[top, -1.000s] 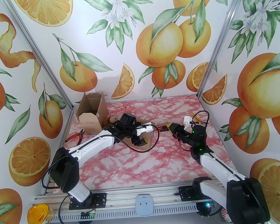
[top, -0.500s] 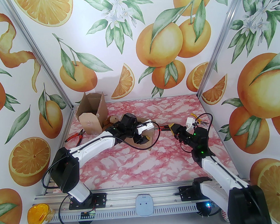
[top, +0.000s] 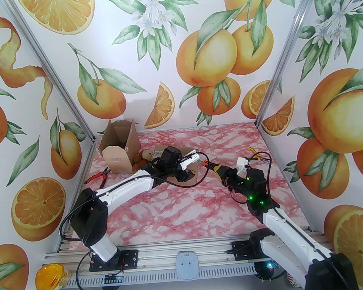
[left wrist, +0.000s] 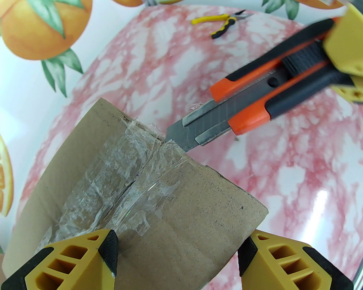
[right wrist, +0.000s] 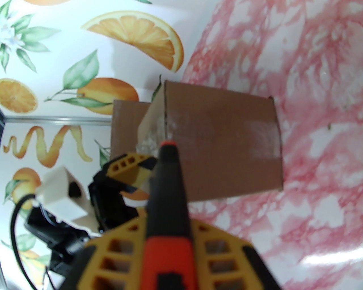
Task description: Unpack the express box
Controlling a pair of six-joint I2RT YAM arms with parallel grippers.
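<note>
The sealed express box was seen on the tabletop, left of the middle and toward the far edge. The left gripper was set over one end of it, jaws spread wide; whether its pads bore on the cardboard could not be told. The utility knife was pinched in the right gripper. Its blade was laid at the end of the seam away from the left gripper, just where the clear tape wrapped over the edge.

For the cut to be made well, the blade would best be held shallow, drawn along the seam and stopped short of the left gripper. The box would need to be braced firmly, lest it be pushed along the tabletop. Only the tape should be parted, so that whatever was packed inside is spared.
</note>
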